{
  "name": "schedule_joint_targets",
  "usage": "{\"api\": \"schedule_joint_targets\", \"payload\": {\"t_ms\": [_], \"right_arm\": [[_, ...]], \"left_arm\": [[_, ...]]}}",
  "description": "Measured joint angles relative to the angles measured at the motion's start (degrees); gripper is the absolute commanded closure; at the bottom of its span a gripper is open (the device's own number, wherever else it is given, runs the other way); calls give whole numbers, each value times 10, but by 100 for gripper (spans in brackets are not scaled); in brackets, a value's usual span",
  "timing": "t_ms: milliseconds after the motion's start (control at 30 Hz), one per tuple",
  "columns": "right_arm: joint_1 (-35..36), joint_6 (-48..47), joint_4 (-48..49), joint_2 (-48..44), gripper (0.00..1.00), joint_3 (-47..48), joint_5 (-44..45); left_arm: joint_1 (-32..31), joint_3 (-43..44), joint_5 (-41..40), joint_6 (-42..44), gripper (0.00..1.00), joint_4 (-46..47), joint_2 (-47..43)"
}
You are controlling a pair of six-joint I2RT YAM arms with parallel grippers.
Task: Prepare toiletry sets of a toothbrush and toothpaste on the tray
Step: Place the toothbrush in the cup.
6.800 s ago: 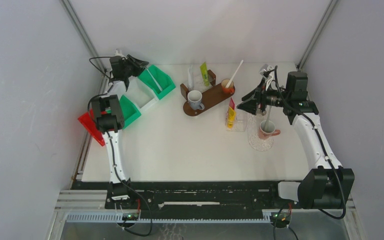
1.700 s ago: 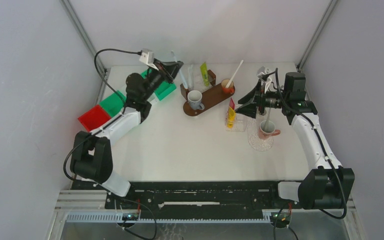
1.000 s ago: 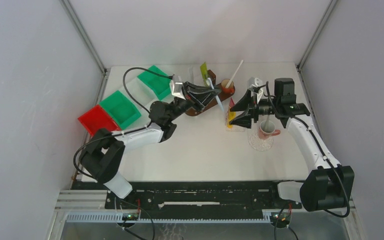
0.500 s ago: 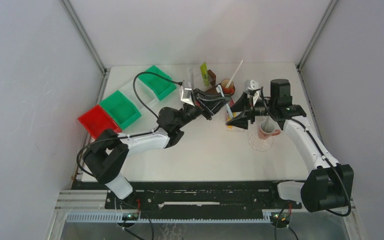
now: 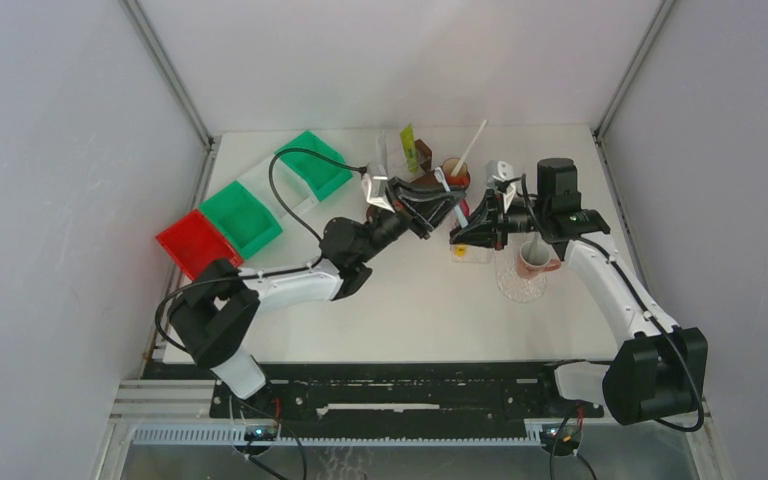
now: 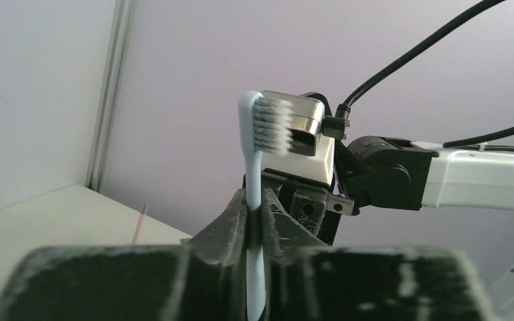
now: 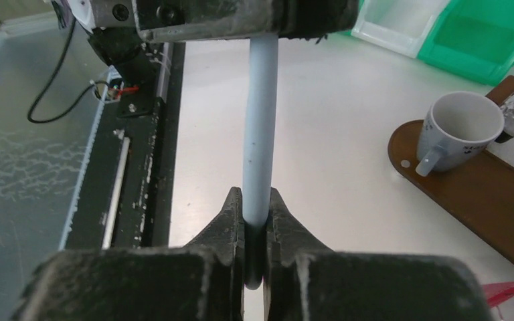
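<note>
**Item: pale blue toothbrush** (image 7: pixel 260 127). Location: bridged between the two sets of jaws, off the surface. The left jaws pinch the shaft below the head, and the bristles stand clear above them in the left wrist view. The right jaws pinch the tail end of the handle. A bare length of handle runs between the two grips.

**Left jaws.** Clenched on the toothbrush.

**Right jaws.** Clenched on the toothbrush.

**Change noted.** A second ago the right jaws stood wide apart just beside the brush while the left arm brought it across from the bin side. They have now closed on the handle. Both arms hold the one brush.

**Reading.** This looks like the middle of a handover. The left jaws probably have to let go before the brush can travel on. Pulling before that release could bend the brush or twist it out of line.

**Nearby.**
- Grey mug (image 7: pixel 458 130): to the left of the right jaws, standing on the brown tray (image 7: pixel 488 207). It looks empty, so it is a likely destination.
- Orange cup (image 5: pixel 454 170): just behind the left jaws, with a white toothbrush (image 5: pixel 475 138) in it.
- Pink mug (image 5: pixel 535 258): to the right of the right jaws, beside that arm.
- Green-yellow tube (image 5: pixel 408 143): beyond the left jaws, upright.

**Task status.** The sets are not yet complete.
</note>
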Motion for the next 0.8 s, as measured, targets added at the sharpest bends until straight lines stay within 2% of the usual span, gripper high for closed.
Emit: {"api": "schedule_joint_targets", "payload": {"t_ms": [133, 267, 300, 533, 667, 800], "right_arm": [[0, 8, 1, 0, 100, 0, -3], [-1, 7, -5, 0, 100, 0, -14], [-1, 4, -11, 0, 100, 0, -19], [7, -35, -66, 0, 100, 6, -42], [16, -53, -84, 0, 100, 8, -43], [19, -63, -93, 0, 100, 9, -42]], "left_arm": [[4, 0, 22, 18, 40, -19, -1], [27, -7, 106, 31, 5, -56, -24], [38, -13, 128, 32, 1, -57, -33], [138, -33, 302, -30, 0, -11, -63], [138, -9, 378, -92, 0, 0, -40], [136, 3, 409, -125, 7, 2, -31]]}}
